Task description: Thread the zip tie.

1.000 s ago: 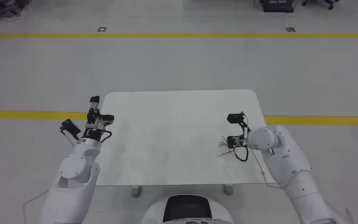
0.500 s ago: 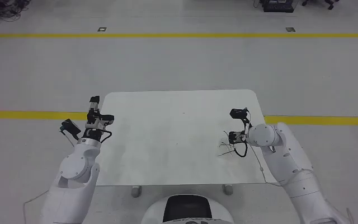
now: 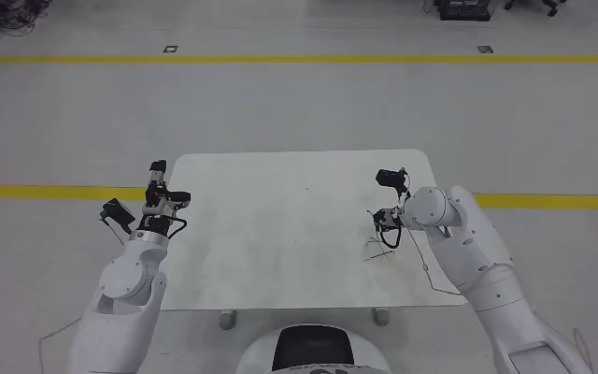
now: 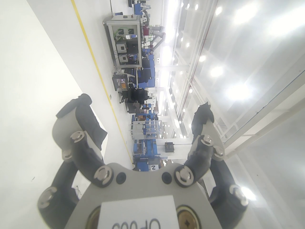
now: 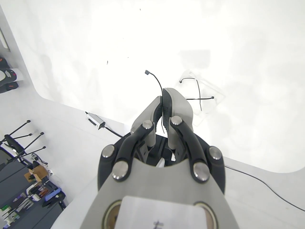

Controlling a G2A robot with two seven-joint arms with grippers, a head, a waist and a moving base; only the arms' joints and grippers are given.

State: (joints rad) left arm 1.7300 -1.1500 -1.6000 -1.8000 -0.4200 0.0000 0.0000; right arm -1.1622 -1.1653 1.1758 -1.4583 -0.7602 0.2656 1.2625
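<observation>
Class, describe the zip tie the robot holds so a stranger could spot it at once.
Over the right side of the white table hangs the right pincer. The zip tie is the black strip clamped in it, head curving past the tips. Two other ties lie crossed on clear plastic.

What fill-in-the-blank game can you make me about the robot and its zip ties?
1. The right gripper is ____ on a black zip tie.
2. The left gripper is ____ and holds nothing.
3. Past the right gripper, ____ more zip ties lie crossed on the white table.
Missing words: shut, open, two.
</observation>
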